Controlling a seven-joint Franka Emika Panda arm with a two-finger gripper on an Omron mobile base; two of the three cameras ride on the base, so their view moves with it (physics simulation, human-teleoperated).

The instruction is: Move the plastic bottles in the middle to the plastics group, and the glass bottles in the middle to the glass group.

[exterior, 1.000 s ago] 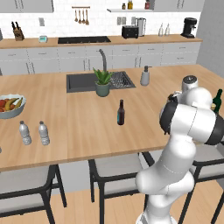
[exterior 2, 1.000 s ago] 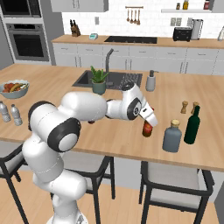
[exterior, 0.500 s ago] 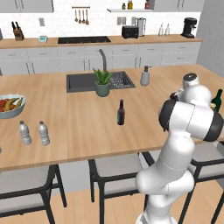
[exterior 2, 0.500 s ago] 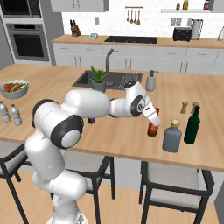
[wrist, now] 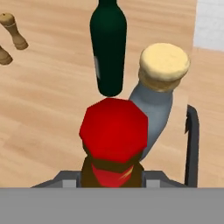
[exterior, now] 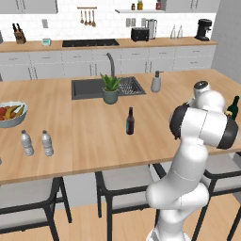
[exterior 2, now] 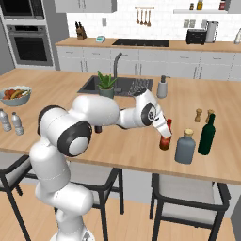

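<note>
— Glass, that brown bottle [exterior 2: 165, 139] with the red neck and cap: how does it handle?

— Rigid, smooth, probably slick, and breakable if I knock it against its neighbours. It is slim and tall, so I judge it tips easily when it meets the wood. My claw [exterior 2: 165, 133] is clamped on it around the body, well below the cap (the hand view looks straight down on that red cap, with my fingertips either side of the body).

— Where is it now?

— Low over the counter [exterior 2: 132, 146], maybe touching; I cannot tell. It is just beside the squat grey-blue bottle [exterior 2: 185, 147] with the tan cork, with the green wine bottle [exterior 2: 206, 134] beyond. The near-black bottle [exterior: 130, 121] waits mid-counter, and the plastic bottles [exterior: 36, 143] stand together near the fruit bowl [exterior: 10, 114].

— And your arm?

— Stretched mainly forward, forearm near level, wrist bent so the hand points down over the bottle.
</note>
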